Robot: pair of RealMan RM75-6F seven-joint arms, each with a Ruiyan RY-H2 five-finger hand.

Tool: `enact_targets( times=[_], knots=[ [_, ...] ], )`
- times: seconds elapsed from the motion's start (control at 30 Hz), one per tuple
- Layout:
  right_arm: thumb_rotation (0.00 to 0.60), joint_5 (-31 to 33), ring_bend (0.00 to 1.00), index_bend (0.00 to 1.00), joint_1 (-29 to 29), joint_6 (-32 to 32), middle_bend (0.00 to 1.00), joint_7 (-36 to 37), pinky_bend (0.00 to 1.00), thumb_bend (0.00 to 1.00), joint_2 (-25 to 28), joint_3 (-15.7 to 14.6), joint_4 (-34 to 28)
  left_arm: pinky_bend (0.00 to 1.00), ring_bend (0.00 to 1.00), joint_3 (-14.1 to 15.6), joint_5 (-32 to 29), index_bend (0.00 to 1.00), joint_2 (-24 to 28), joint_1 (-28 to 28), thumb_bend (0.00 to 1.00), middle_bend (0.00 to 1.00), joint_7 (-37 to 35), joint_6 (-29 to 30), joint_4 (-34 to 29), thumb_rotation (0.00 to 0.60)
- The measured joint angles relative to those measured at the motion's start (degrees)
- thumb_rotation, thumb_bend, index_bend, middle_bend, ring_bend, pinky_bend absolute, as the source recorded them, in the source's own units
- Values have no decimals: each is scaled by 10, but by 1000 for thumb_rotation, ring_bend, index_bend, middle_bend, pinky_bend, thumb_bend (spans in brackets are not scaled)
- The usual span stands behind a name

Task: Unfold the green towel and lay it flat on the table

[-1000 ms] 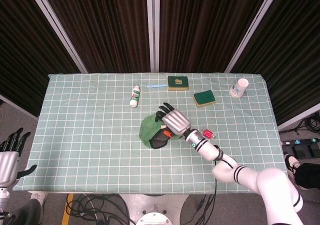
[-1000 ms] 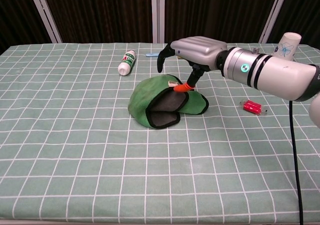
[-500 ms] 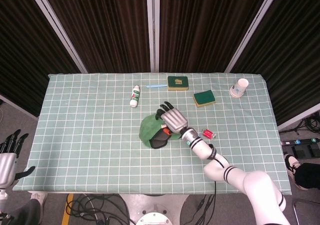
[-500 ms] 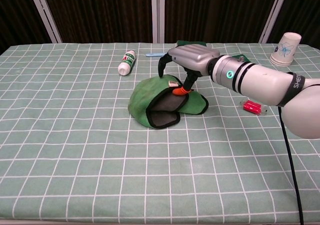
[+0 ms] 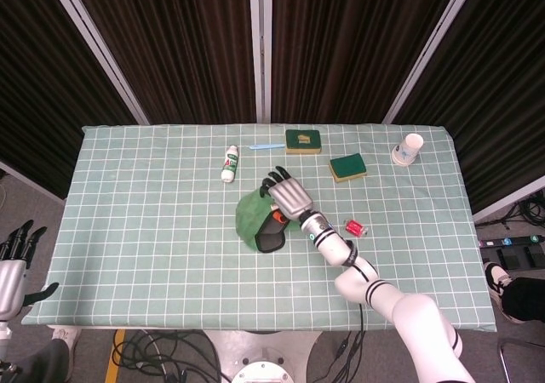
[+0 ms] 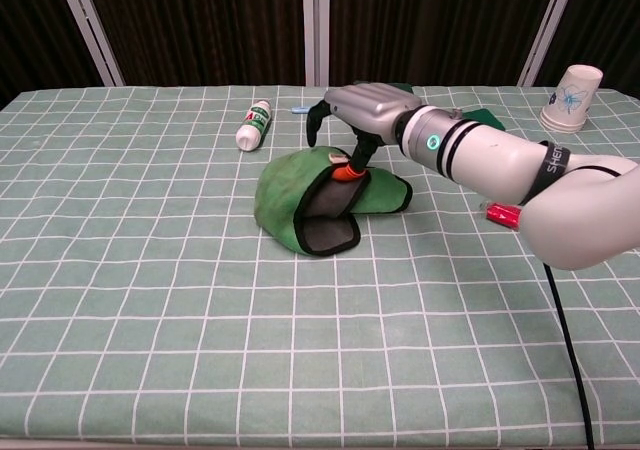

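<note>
Checked tabletop (image 5: 153,204): right robot hand (image 6: 352,108) seemingly pinches bunched green towel (image 6: 290,195); left robot hand (image 5: 17,264), head view only, hangs spread, empty.

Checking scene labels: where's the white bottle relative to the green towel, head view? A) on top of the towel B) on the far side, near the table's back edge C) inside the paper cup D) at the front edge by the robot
B: the white bottle lies on the table beyond the bunched green towel, toward the back edge and apart from it, while the paper cup sits at the far right corner.
</note>
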Motion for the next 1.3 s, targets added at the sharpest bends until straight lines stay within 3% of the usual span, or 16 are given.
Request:
enact_targets(
  times=[0.37,0.5,0.57,0.67,0.83,1.1,1.3],
  knots=[
    [600,-2,147,433,5,15,256,1,57,313,-13,1,23,232,108,0,1,161,3,2,118,127,-3,2,-3,600],
    [600,2,157,347,2,18,265,-8,63,329,-18,4,32,233,108,1,3,161,3,3,118,126,-6,3,-2,600],
    [600,6,167,403,1,20,273,-12,74,337,-20,6,36,233,108,1,3,162,4,3,118,126,-6,3,-3,600],
    [600,10,191,627,0,23,307,-16,98,394,-22,10,38,233,108,0,3,161,4,3,118,126,-6,3,-4,600],
    [600,16,233,769,-10,42,364,-21,123,468,-20,16,32,232,108,1,6,165,-1,1,118,126,-6,1,-3,600],
    [600,7,244,796,-41,97,383,-43,137,494,29,9,-37,233,108,-6,19,172,-9,-13,111,127,-26,-3,8,600],
    [600,-3,247,796,-69,149,383,-89,136,494,103,6,-159,258,138,-25,28,199,-17,-41,109,126,-69,-15,9,600]
  ],
)
